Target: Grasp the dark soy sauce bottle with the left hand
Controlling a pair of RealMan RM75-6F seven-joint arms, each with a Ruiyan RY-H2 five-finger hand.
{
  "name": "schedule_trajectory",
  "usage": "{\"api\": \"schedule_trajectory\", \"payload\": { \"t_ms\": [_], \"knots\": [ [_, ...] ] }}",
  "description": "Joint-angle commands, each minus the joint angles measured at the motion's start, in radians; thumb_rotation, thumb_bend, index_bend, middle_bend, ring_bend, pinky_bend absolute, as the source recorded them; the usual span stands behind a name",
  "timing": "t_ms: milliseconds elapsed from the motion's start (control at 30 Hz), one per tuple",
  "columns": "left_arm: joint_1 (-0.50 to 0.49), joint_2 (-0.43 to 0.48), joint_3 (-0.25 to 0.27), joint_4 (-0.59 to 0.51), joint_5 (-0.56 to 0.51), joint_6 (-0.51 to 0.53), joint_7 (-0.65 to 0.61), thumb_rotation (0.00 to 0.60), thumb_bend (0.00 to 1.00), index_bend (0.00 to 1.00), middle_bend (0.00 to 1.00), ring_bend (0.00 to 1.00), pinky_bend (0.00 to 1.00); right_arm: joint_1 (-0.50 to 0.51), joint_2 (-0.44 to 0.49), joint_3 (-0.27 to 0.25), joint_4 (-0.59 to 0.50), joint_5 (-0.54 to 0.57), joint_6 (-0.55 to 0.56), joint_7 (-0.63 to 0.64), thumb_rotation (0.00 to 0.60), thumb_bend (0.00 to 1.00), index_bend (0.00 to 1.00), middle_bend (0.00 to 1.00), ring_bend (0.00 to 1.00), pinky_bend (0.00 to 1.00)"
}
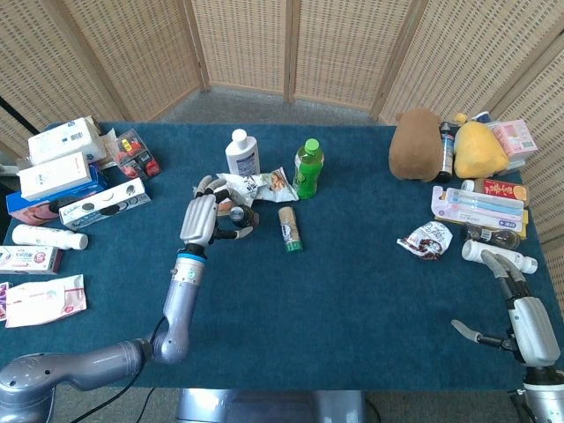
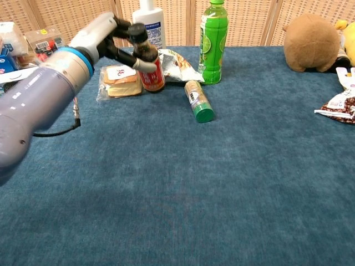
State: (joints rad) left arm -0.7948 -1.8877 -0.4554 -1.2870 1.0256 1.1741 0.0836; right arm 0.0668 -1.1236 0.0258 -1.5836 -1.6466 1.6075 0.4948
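The dark soy sauce bottle (image 2: pixel 150 69), small with a black cap and a red label, is gripped by my left hand (image 2: pixel 105 37), fingers and thumb wrapped around its neck and shoulder. It leans with its cap towards the left and looks raised off the blue tablecloth, in front of the white bottle. From the head view the bottle (image 1: pixel 236 214) shows just right of the left hand (image 1: pixel 200 219). My right hand (image 1: pixel 522 314) rests at the table's near right corner, fingers apart and holding nothing.
Behind the held bottle stand a white bottle (image 2: pixel 150 21) and a green bottle (image 2: pixel 213 41). A snack packet (image 2: pixel 176 65), a wrapped sandwich (image 2: pixel 121 81) and a lying green-capped tube (image 2: pixel 198 100) sit close by. Boxes (image 1: pixel 66 172) fill the left edge; plush toys (image 1: pixel 418 144) and packets the right.
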Motion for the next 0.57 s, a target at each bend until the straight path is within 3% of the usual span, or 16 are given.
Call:
{"api": "schedule_trajectory", "payload": {
  "t_ms": [33, 300, 567],
  "knots": [
    [0.022, 0.059, -0.031, -0.109, 0.006, 0.038, 0.015, 0.600, 0.00, 0.87, 0.51, 0.19, 0.00, 0.000, -0.001, -0.002, -0.004, -0.005, 0.000, -0.006, 0.600, 0.00, 0.00, 0.00, 0.00, 0.00],
    [0.043, 0.160, -0.088, -0.310, -0.027, 0.080, 0.070, 0.600, 0.00, 0.86, 0.50, 0.19, 0.00, 0.000, -0.007, -0.007, -0.013, -0.017, 0.001, -0.034, 0.600, 0.00, 0.00, 0.00, 0.00, 0.00],
    [0.039, 0.210, -0.110, -0.410, -0.035, 0.113, 0.111, 0.600, 0.00, 0.88, 0.50, 0.18, 0.00, 0.002, -0.012, -0.006, -0.015, -0.015, -0.002, -0.046, 0.600, 0.00, 0.00, 0.00, 0.00, 0.00]
  ]
}}
